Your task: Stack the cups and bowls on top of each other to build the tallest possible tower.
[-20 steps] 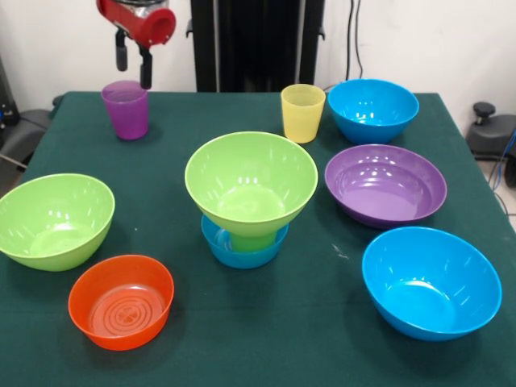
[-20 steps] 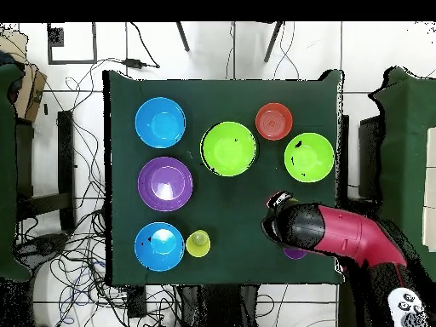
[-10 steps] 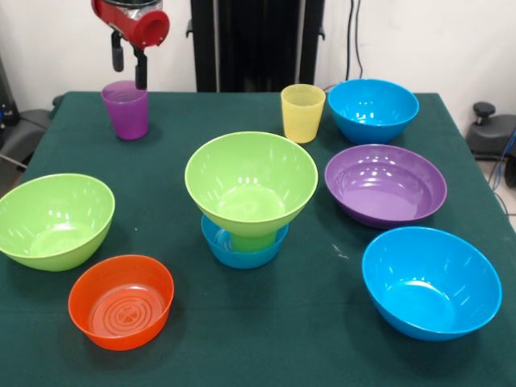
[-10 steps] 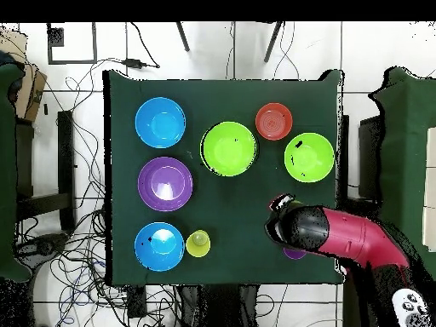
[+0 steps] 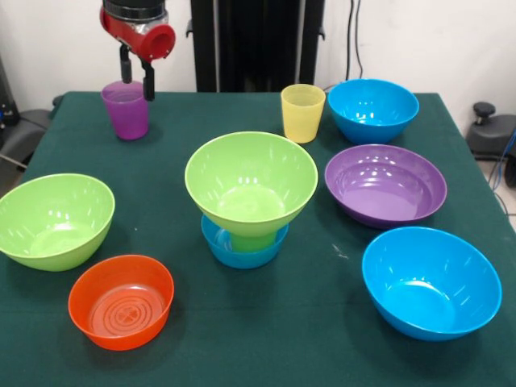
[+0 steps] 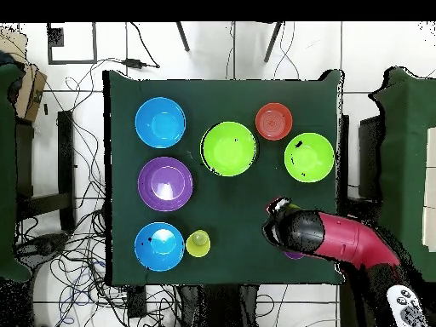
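While hovering parted over the purple cup [image 5: 126, 110] at the worktop's far left, lower the pincer [image 5: 137, 74] straight, straddle the rim, clench gently, then lift toward the tower [image 5: 249, 197].

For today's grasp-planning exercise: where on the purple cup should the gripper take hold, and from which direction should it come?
Probably from straight above, closing across the rim. The purple cup stands upright, mouth open, and tapers downward, so the top wall offers the widest hold. The gripper hangs open over it, and nothing crowds the cup.
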